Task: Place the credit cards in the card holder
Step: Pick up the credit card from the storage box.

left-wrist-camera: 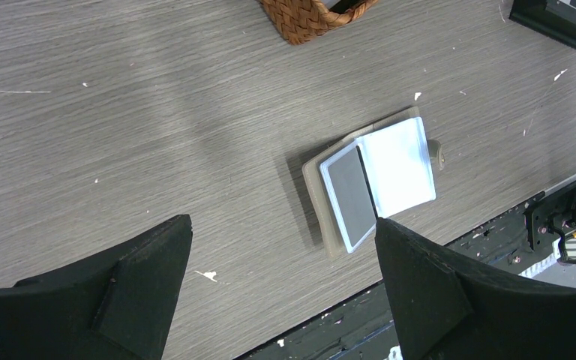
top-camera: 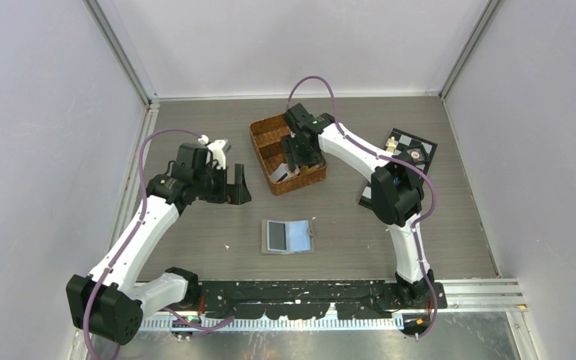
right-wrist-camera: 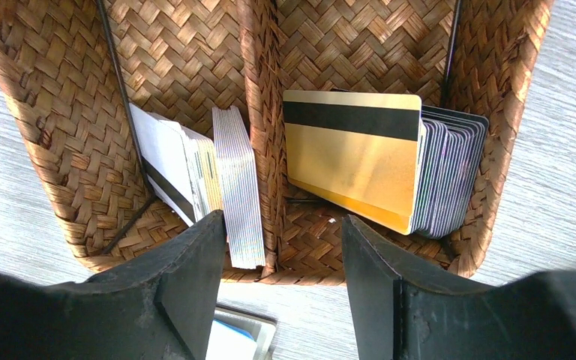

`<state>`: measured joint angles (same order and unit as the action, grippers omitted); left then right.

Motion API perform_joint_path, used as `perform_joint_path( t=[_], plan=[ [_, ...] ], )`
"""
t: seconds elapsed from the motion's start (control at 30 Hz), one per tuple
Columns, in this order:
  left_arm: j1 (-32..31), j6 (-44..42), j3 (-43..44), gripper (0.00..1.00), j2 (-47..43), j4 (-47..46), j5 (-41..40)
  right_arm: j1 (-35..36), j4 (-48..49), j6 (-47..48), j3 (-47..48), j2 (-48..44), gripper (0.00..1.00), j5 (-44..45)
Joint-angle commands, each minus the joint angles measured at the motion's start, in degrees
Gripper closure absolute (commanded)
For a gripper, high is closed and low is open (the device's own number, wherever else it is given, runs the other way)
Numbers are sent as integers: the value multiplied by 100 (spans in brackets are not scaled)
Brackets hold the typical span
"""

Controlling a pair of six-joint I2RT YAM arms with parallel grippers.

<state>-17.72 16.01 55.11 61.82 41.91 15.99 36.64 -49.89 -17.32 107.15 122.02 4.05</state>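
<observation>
The card holder (top-camera: pixel 288 237) lies open and flat on the table, with a grey card in its left clear sleeve (left-wrist-camera: pixel 349 196). Its corner shows under my right fingers (right-wrist-camera: pixel 232 337). The credit cards stand on edge in the wicker basket (top-camera: pixel 264 124). A gold card with a dark stripe (right-wrist-camera: pixel 352 161) fronts a stack in the right compartment. White cards (right-wrist-camera: pixel 172 161) and another stack (right-wrist-camera: pixel 240 187) fill the left one. My right gripper (right-wrist-camera: pixel 283 221) hangs open over the basket's near rim and holds nothing. My left gripper (left-wrist-camera: pixel 283 221) is open and empty, above the table left of the holder.
A black fixture with a checker pattern (top-camera: pixel 411 146) sits at the back right, beside the right arm. A black rail (top-camera: pixel 307 289) runs along the table's near edge. Grey walls close in the left, right and back sides. The basket's corner (left-wrist-camera: pixel 300 19) shows in the left wrist view.
</observation>
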Motion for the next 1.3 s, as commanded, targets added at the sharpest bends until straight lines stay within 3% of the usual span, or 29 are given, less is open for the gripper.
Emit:
perform_joint_path(
  t=[0.0,0.43,1.27],
  plan=[
    [31,-100,8,5,-13,5,5,-91,-68,10,114,-248,39,283],
    [31,-70,3,5,40,8,96,-87,-135,-2,135,-452,41,354],
    [31,-45,-2,5,106,-16,246,-13,-161,34,323,-465,57,447]
  ],
)
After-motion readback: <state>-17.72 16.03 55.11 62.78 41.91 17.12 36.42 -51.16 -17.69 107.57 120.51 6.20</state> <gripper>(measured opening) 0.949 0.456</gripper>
